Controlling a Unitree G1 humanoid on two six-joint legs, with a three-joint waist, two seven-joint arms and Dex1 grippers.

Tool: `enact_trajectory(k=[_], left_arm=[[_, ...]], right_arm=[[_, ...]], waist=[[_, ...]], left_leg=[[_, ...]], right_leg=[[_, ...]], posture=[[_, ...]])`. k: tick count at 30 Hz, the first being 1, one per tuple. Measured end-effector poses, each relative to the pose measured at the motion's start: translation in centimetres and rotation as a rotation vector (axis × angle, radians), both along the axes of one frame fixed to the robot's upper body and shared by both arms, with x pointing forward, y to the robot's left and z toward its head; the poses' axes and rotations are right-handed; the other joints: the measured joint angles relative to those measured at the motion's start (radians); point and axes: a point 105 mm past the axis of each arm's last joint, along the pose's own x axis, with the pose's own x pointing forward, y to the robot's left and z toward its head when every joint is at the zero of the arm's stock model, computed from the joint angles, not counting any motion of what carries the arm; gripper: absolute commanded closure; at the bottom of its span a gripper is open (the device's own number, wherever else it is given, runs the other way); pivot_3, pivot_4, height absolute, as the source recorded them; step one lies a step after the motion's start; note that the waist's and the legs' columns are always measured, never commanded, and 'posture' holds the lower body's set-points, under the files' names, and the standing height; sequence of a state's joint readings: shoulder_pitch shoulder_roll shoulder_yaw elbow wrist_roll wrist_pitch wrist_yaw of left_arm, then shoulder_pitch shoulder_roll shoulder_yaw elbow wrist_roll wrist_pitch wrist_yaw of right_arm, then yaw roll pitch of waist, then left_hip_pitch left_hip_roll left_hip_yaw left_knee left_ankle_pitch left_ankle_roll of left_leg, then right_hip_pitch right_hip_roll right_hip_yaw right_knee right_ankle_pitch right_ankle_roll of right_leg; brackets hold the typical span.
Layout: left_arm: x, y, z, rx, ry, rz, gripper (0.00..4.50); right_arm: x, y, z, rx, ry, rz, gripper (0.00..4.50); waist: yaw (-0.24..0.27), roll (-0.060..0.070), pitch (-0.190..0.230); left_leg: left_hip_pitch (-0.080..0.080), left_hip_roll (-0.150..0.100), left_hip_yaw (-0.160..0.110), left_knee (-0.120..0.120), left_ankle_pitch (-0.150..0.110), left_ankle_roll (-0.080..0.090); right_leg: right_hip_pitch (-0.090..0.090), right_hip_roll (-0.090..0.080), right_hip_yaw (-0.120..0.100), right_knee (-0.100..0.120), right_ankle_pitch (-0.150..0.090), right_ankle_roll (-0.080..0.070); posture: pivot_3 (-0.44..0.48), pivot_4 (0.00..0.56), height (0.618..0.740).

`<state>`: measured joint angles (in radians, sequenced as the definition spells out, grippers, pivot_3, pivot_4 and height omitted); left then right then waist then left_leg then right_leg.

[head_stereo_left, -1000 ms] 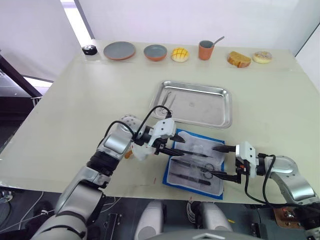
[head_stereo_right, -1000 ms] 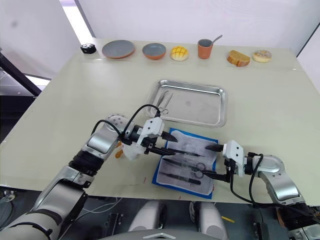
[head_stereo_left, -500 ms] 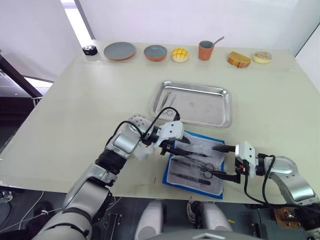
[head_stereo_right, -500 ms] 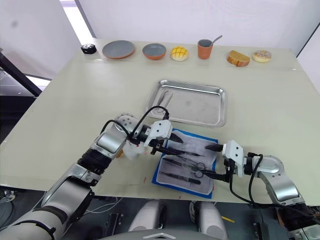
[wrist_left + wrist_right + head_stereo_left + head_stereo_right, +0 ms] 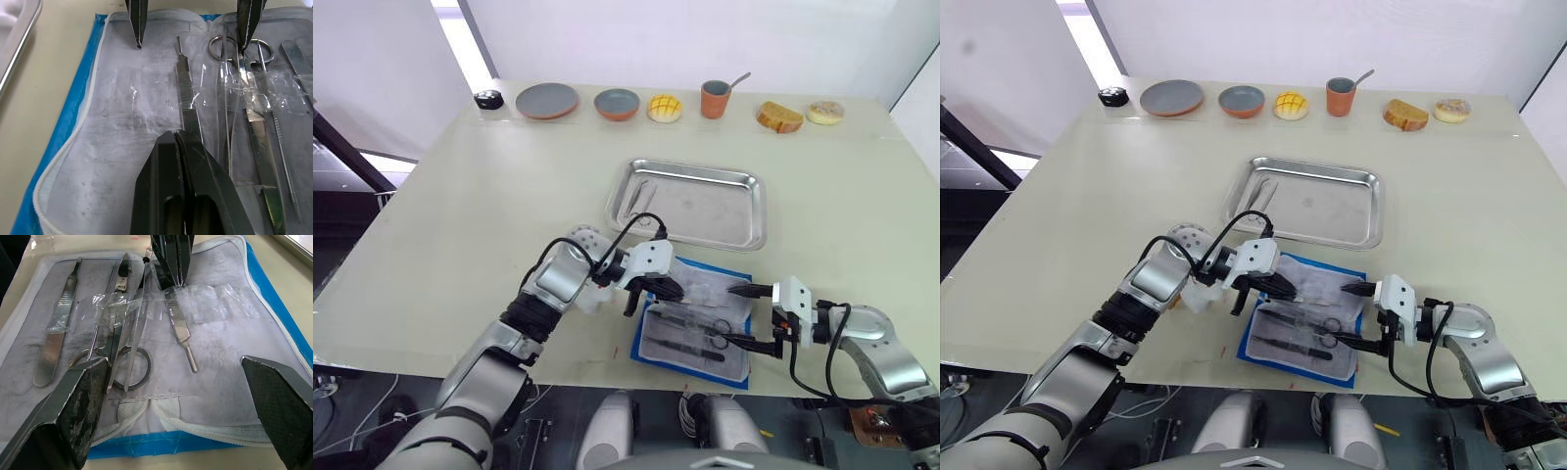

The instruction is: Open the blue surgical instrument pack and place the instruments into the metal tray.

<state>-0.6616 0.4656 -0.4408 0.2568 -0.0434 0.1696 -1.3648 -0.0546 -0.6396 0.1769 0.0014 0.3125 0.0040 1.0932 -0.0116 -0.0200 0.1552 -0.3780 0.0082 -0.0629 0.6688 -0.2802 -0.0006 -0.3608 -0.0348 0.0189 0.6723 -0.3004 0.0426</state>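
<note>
Pack [image 5: 693, 319] lies open near the tray [image 5: 689, 203], left gripper [image 5: 182, 134] clenched just over a slim scalpel handle [image 5: 186, 95], right gripper [image 5: 176, 377] released wide; stiff, light, slippery steel under clear straps, best pinched mid-shaft.

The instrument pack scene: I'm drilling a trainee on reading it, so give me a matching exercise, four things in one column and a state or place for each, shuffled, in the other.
Things:
1. blue surgical instrument pack
2. metal tray
3. left gripper
4. right gripper

States or places:
A. fingers wide open at the pack's right edge
B. lying open, pale lining up
C. shut just over a scalpel handle
D. beyond the pack, tools at one end

Pairs: 1-B, 2-D, 3-C, 4-A
</note>
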Motion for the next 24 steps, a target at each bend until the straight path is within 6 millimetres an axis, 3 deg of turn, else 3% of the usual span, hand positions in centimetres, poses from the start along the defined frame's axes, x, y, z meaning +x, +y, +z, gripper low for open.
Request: enact_trajectory(k=[8,24], left_arm=[[-0.64,-0.26,0.48,-0.032,0.041,0.007,3.08],[-0.73,-0.13,-0.43,0.02,-0.044,0.034,3.08]], right_arm=[[0.02,0.03,-0.02,0.0,-0.001,-0.003,0.0],[0.03,0.05,-0.08,0.002,0.0,-0.008,0.0]], waist=[[0.0,0.0,0.0],[0.0,0.0,0.0]], left_leg=[[0.0,0.0,0.0,0.0,0.0,0.0],[0.001,0.0,0.0,0.001,0.0,0.0]], right_leg=[[0.0,0.0,0.0,0.001,0.0,0.0],[0.0,0.0,0.001,0.001,0.0,0.0]], posture=[[0.0,0.15,0.74],[0.0,0.15,0.74]])
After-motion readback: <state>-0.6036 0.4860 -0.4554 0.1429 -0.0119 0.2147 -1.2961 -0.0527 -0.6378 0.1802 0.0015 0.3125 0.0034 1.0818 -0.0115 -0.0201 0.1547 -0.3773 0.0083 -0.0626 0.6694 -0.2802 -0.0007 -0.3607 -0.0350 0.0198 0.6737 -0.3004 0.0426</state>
